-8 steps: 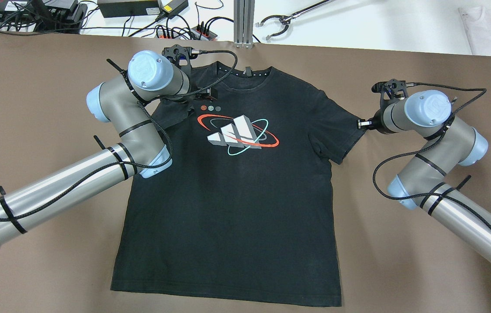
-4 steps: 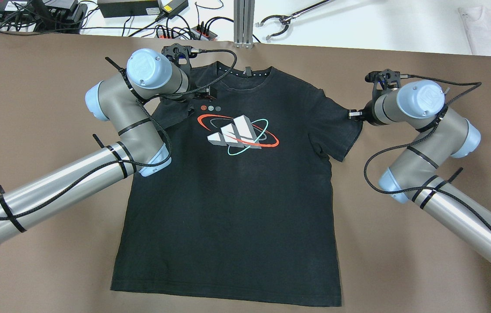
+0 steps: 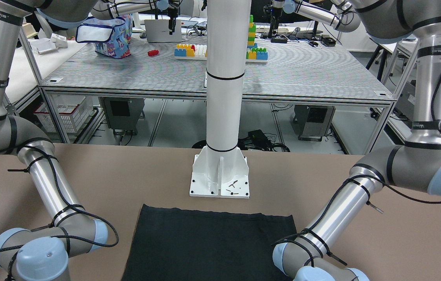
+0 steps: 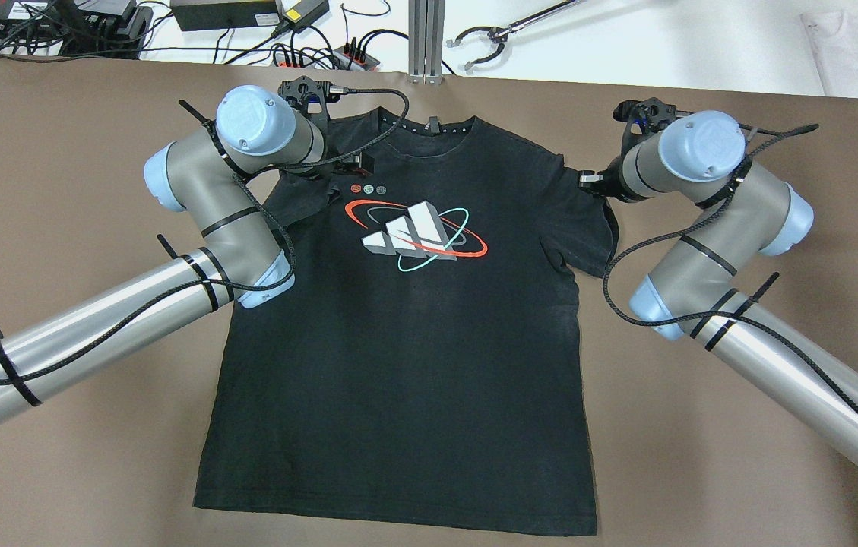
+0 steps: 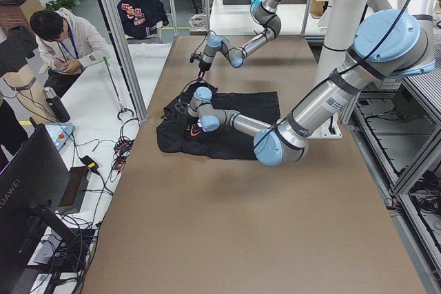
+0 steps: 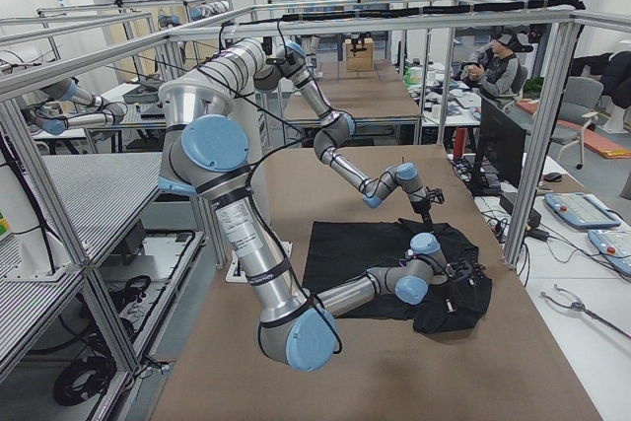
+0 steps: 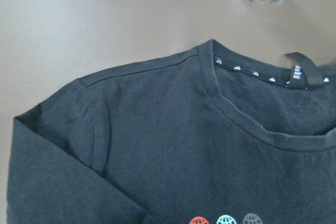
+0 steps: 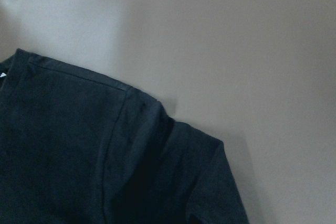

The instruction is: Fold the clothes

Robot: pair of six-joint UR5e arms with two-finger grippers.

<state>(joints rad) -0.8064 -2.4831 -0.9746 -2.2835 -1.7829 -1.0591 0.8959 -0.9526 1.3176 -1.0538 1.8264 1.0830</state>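
The clothes are a black T-shirt point(image 4: 413, 342) with a red, white and teal print, lying front up on the brown table; its collar points away from the robot. Only its hem end point(image 3: 204, 242) shows in the front-facing view. My left gripper point(image 4: 359, 161) hovers over the chest beside the collar, above the left sleeve point(image 4: 299, 201), which lies folded inward. The frames do not show whether it is open or shut. My right gripper point(image 4: 587, 180) is shut on the right sleeve point(image 4: 596, 228) near its cuff, and the sleeve is bunched inward. Neither wrist view shows fingers.
A white pole's base plate point(image 3: 220, 181) stands just behind the hem. Beyond the table's far edge are cables and power strips point(image 4: 322, 53), an aluminium post point(image 4: 425, 38), a grabber tool point(image 4: 489, 42) and a white cloth point(image 4: 854, 45). A person point(image 5: 62, 39) sits off the table's far side.
My right gripper has moved inward and towards the collar, drawing the right sleeve's edge in with it. The left arm has shifted only slightly to the left.
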